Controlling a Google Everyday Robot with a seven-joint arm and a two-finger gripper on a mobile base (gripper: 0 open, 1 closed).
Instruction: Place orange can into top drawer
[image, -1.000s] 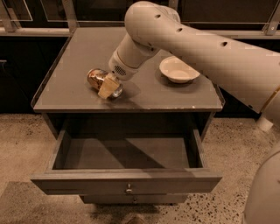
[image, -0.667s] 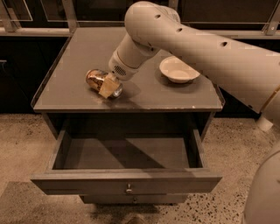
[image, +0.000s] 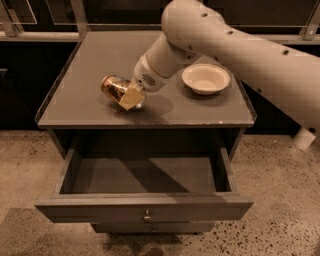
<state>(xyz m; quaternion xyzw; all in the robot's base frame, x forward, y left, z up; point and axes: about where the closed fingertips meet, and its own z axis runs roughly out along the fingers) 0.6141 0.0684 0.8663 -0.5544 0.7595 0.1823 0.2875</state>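
The orange can (image: 116, 88) is held tilted just above the left middle of the grey cabinet top (image: 90, 60). My gripper (image: 129, 96) comes down from the upper right and is shut on the can's right end; one cream fingertip (image: 131, 99) shows in front of it. The top drawer (image: 145, 207) is pulled open below the cabinet top. Its inside (image: 145, 175) holds nothing, and its small knob (image: 146, 216) faces me.
A round cream bowl (image: 205, 78) stands on the cabinet top to the right of the gripper. My thick cream arm (image: 250, 50) crosses over the top's right side. The cabinet top has a raised rim. Speckled floor (image: 280, 210) surrounds the cabinet.
The gripper and the can have shifted slightly to the right. The drawer and the bowl have not moved.
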